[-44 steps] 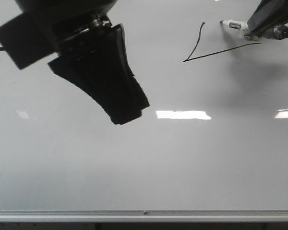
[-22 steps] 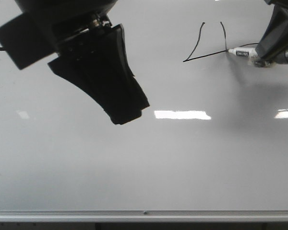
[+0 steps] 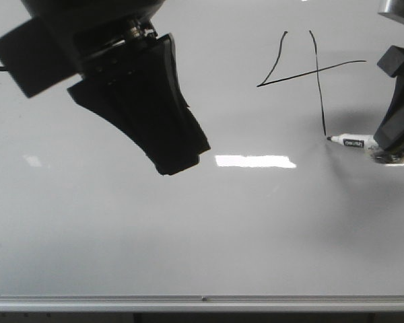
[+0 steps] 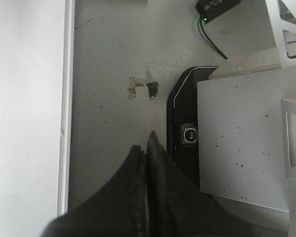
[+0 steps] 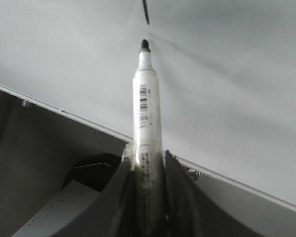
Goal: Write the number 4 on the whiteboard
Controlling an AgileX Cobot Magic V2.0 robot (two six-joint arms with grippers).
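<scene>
Large glossy pale grey whiteboard with a thin silver rail along its lower edge. Black left gripper, over the board's left half, fingers pressed together on nothing. Black right gripper clamped on a white black-tipped marker, tip at the long stroke's foot. Thin black hand-drawn number 4, upper right of the board.

The large glossy pale grey-white whiteboard, edged by a thin silver metal rail, carries a thin black hand-drawn number 4. The long stroke ends just beside the marker tip held in the right claw.
</scene>
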